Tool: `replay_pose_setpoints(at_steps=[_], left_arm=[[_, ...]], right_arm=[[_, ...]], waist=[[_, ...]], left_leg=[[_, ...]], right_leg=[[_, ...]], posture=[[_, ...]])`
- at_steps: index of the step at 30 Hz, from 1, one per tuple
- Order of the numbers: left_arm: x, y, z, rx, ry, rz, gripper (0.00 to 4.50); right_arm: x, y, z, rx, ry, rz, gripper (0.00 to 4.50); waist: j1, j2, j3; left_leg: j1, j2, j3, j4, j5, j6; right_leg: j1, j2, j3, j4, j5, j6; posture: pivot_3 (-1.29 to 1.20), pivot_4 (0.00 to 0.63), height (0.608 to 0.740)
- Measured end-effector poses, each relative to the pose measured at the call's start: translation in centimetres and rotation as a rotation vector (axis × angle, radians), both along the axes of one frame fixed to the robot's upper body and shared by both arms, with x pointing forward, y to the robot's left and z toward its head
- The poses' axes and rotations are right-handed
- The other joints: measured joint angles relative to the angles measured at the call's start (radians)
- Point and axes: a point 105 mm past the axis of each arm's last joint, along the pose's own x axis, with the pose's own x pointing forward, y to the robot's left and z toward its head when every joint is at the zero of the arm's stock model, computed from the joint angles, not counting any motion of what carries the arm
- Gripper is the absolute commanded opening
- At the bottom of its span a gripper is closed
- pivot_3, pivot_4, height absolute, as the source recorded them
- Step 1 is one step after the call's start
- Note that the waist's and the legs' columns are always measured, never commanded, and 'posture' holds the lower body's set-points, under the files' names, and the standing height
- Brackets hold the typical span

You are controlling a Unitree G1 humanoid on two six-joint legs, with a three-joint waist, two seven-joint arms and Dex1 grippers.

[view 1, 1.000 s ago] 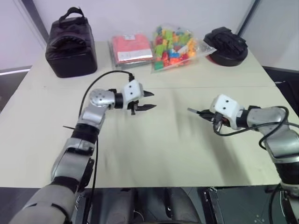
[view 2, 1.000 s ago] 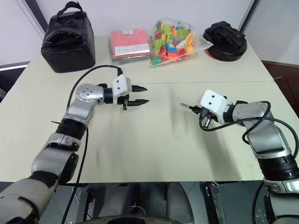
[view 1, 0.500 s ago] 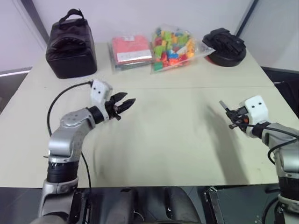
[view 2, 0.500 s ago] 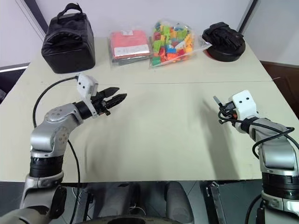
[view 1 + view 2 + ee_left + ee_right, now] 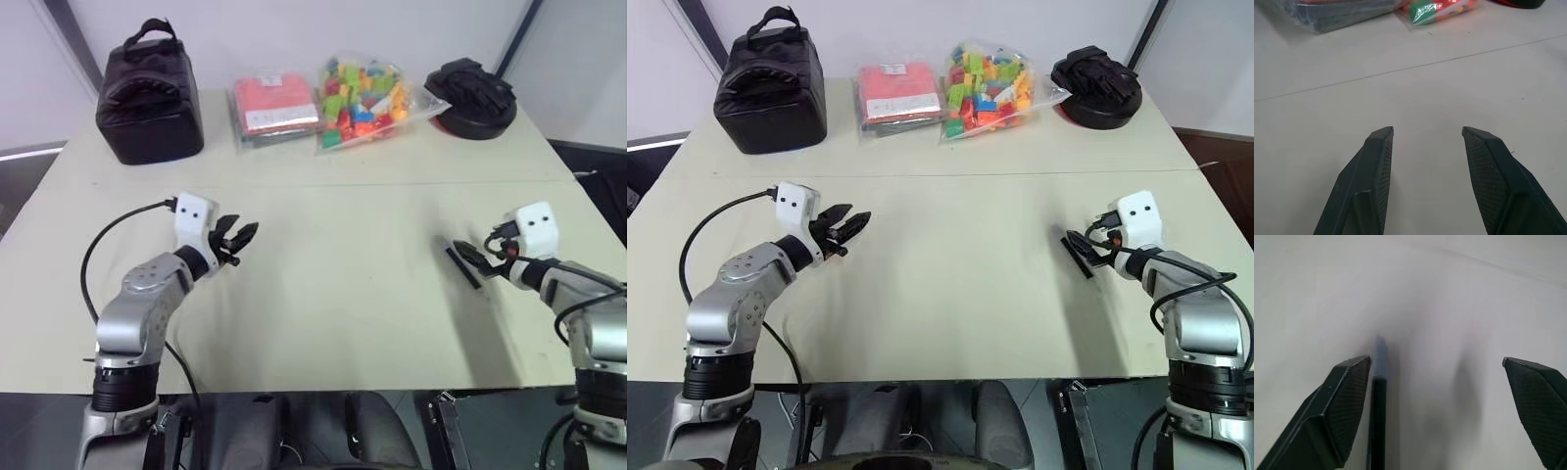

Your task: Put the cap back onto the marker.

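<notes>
marker point(image 5: 462, 265): lies flat on the counter point(image 5: 343, 294), just in front of the right gripper point(image 5: 482, 258)
right gripper: jaws wide apart, holding nothing
left gripper point(image 5: 238, 237): jaws partly apart, holding nothing, above the counter

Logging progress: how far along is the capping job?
Looks near done: marker lies on the table by the open right claw, a greyish stub at its end, likely the cap. In hand: nothing; left claw open, empty. Left: confirm the cap is seated.
</notes>
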Motion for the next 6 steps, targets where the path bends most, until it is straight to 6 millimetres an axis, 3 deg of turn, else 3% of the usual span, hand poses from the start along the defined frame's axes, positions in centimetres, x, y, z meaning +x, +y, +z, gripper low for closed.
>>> replay_pose_setpoints(at_steps=[3, 6], left_arm=[[-0.5, 1.4, -0.3, -0.003, 0.014, 0.025, 2.33], [-1.3, 2.2, -0.3, -0.003, 0.014, 0.035, 2.33]], right_arm=[[-0.9, -1.7, 1.5, -0.007, -0.024, 0.01, 4.46], [-2.3, -3.2, 0.9, -0.004, 0.008, 0.022, 4.46]], waist=[[0.003, 0.0, 0.0], [0.001, 0.0, 0.0]], left_leg=[[0.0, 0.0, 0.0, 0.0, 0.0, 0.0], [0.001, 0.0, 0.0, 0.0, 0.0, 0.0]], right_leg=[[0.001, 0.0, 0.0, -0.001, 0.0, 0.0], [0.003, 0.0, 0.0, -0.002, 0.0, 0.0]], posture=[[0.0, 0.15, 0.74], [0.0, 0.15, 0.74]])
